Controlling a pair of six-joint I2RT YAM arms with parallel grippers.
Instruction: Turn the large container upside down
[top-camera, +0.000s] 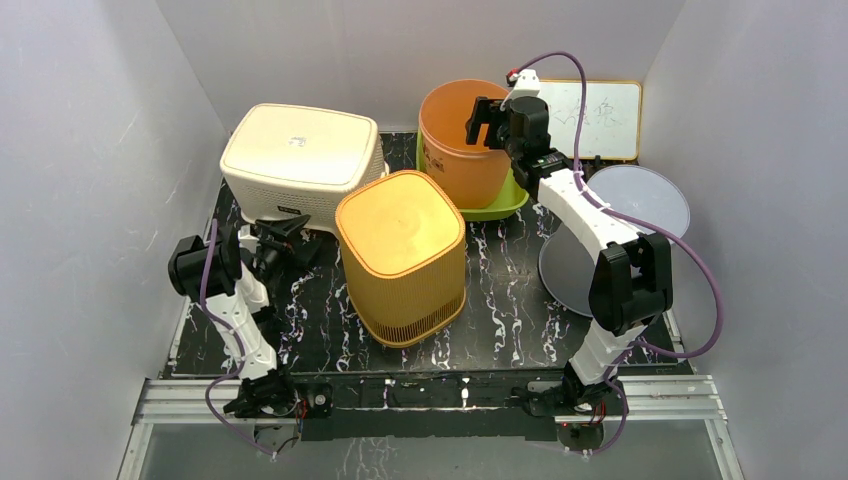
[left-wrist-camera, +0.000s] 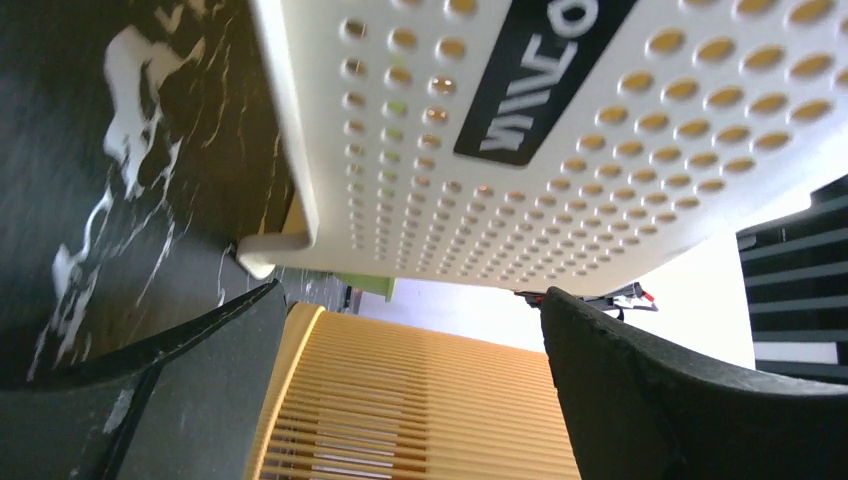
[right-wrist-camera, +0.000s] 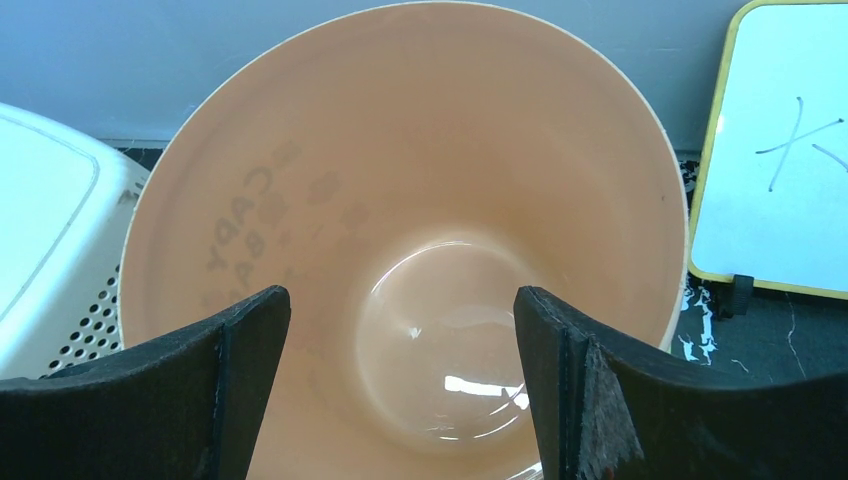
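Container (top-camera: 300, 160), cream, perforated: back-left on table (top-camera: 500, 320), bottom up. Likely light, stiff, slick plastic; hold by rolled rim (left-wrist-camera: 265, 255). Left gripper (top-camera: 283, 232) jaws apart beside rim; right gripper (top-camera: 487, 122) apart over orange bucket (top-camera: 455, 150).

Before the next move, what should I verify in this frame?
1. Flip done: white basket sits base up: ok.
2. Left arm free: left end effector open, holding nothing: ok.
3. Right arm ready: right end effector open above the bucket: ok.
4. Contents: bucket empty: ok.
5. Seating: bucket upright in the green tray: ok.
6. Clearance beside the bucket: cannot tell; the yellow basket stands close.
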